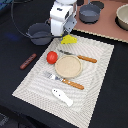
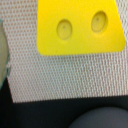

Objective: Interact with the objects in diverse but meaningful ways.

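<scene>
A yellow cheese wedge (image 1: 69,39) lies on the far edge of the woven placemat (image 1: 97,75). My gripper (image 1: 64,34) hangs right above it, white body over the wedge; it is open. In the wrist view the cheese wedge (image 2: 77,27) with two round dimples fills the upper middle of the frame. A red tomato (image 1: 51,57) sits on the mat beside a beige plate (image 1: 68,66). The white fish shape (image 1: 62,96) lies near the mat's front. Off the mat lie a brown sausage stick (image 1: 28,61) and a grey two-handled pot (image 1: 40,32).
A knife (image 1: 80,57) and a fork (image 1: 65,81) with orange handles flank the plate. A second dark pot (image 1: 90,13) and a pale bowl (image 1: 123,17) stand on a pinkish board at the back. The wrist view catches the grey pot's rim (image 2: 97,119).
</scene>
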